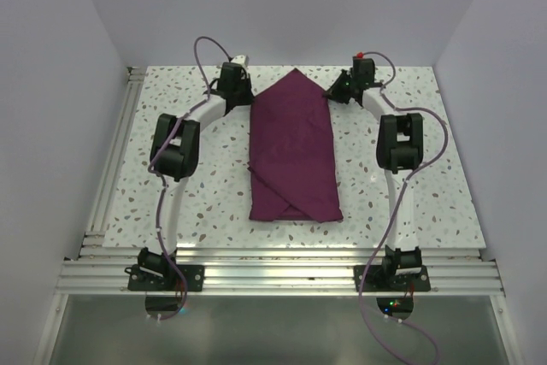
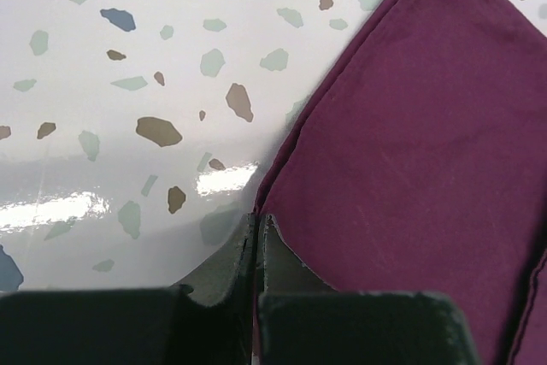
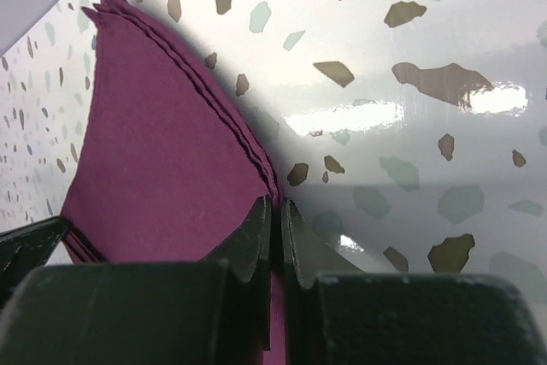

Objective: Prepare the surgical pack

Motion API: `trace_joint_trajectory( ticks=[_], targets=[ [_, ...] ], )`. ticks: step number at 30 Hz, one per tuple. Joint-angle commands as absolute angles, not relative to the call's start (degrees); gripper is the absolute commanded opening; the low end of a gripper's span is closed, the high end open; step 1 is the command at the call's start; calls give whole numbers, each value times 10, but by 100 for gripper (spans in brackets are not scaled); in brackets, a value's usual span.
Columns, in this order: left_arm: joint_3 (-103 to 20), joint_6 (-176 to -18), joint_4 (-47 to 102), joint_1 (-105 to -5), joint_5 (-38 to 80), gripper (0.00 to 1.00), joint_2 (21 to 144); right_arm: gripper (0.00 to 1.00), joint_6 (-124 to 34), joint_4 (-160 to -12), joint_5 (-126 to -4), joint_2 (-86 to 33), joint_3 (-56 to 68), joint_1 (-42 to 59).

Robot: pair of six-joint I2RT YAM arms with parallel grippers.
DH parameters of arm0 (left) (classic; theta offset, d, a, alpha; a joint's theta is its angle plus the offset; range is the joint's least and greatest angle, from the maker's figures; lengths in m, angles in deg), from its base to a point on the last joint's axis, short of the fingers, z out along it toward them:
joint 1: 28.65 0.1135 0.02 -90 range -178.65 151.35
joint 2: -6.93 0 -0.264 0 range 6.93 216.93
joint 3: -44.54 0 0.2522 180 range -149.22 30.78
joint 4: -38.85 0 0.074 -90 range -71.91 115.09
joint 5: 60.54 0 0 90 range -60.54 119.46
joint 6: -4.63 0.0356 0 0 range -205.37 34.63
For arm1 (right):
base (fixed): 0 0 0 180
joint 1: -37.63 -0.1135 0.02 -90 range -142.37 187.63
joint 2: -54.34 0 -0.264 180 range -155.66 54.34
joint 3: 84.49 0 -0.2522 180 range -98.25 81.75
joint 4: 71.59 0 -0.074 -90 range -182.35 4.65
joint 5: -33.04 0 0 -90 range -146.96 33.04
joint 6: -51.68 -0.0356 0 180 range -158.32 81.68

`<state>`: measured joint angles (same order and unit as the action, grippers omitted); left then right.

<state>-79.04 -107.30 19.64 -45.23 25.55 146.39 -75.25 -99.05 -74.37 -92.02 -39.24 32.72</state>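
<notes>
plum-maroon folded fabric surgical pack (image 1: 293, 156) lies mid-frame, long axis top to bottom, point at the top; left gripper (image 2: 258, 221) and right gripper (image 3: 275, 207) each pinched shut on its slanted upper edges

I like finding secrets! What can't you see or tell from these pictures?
- Inside the maroon drape: top view, its own folds cover it.
- Whether the left gripper pinches cloth: left wrist view, its fingers hide that edge.
</notes>
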Motion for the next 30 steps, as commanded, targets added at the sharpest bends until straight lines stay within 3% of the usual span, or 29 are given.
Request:
trace_joint_trajectory(
  ticks=[1,14,30],
  targets=[
    [-794,-1069,208,-453,242,0,1386,0,-762,-943,-759,-835,-362,331],
    [-612,-1073,256,-475,251,0,1211,0,-751,-909,-789,-664,-165,329],
    [-400,-1093,168,-550,320,0,941,0,-696,-960,-774,-331,98,319]
  ],
)
